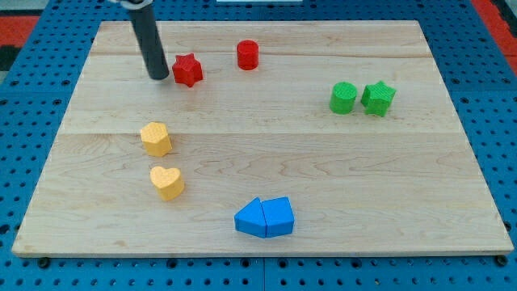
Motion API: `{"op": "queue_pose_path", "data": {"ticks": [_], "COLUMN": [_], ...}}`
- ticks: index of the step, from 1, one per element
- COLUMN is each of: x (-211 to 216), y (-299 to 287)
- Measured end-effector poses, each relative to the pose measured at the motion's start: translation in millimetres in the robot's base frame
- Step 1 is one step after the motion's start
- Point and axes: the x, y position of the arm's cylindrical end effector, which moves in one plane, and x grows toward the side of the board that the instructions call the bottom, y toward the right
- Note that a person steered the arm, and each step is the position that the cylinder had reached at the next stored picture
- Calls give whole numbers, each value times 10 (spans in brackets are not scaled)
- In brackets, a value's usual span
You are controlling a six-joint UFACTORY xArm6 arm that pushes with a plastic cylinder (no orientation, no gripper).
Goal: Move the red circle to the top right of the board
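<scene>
Red circle (247,55) is the block to shift, and it stands upright near the view's top, a little left of centre, with open wood running from it toward the top right corner. Starting from the biggest thing, the wooden board (266,162) lies flat on a blue pegboard (24,121), so a sliding rod can push anything on it without snagging. Two blue blocks (265,217) sit touching each other near the view's bottom, well out of any likely path. A green circle (343,98) and a green star (378,98) stand just beside each other at the view's right, lower than the straight line to the corner, though a sagging push might graze them. Two yellow blocks, one a hexagon-like piece (156,138) and one a heart (167,183), sit at the view's left, apart from everything. A red star (187,70) lies between the red circle and my tip (159,77), which rests just left of the star, apparently not touching it. My tip is a bare rod with nothing to open or close. Judging from this, it must get round the star to the circle's left side before pushing rightward.
</scene>
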Motion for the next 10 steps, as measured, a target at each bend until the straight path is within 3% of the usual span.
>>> {"op": "queue_pose_path", "data": {"ticks": [2, 4, 7, 8, 10], "x": [-102, -89, -754, -749, -371], "y": [594, 692, 2107, 2502, 2378]}}
